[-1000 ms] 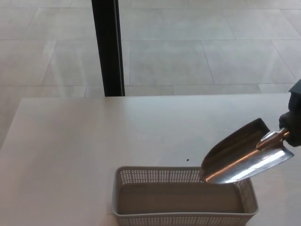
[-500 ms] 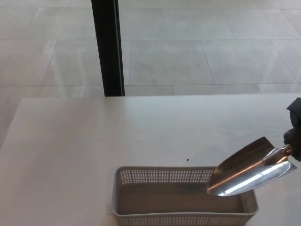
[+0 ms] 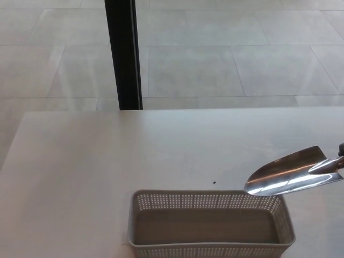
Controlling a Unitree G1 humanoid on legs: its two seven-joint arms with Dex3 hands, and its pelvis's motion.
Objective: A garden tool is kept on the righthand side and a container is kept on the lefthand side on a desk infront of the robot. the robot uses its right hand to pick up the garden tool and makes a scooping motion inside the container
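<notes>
Head view, one frame.

Trowel (image 3: 293,174): shiny metal scoop blade, mid-right of frame, lying near level w/ tip pointing left. Concave face up, dark reflection along upper half, bright streak along lower edge. Neck of blade runs off the right edge. Tip sits at or just above the basket's far rim, right of centre; can't tell touching vs. apart. Blade is over the desk and rim corner, not down inside the basket.

Right hand (image 3: 341,150): only a tiny dark sliver at the right edge, just above the trowel neck. Fingers out of frame, so can't tell how it is closed or on what. Trowel is off the desk, held up from beyond the right edge.

Left hand: not in view.

Basket (image 3: 209,248): pale rectangular container, perforated walls, bottom centre of frame, long side across the picture. Near wall cut by the bottom edge. Inside looks plain grey, nothing seen in it.

Desk (image 3: 107,161): light tabletop filling the lower half of frame. Small dark speck (image 3: 214,182) on it just beyond the basket's far wall, left of the trowel tip.

Bkgd: pale tiled floor (image 3: 226,59) across the top of frame; black vertical post (image 3: 123,54) upper left-centre, ending at the desk's far edge.
</notes>
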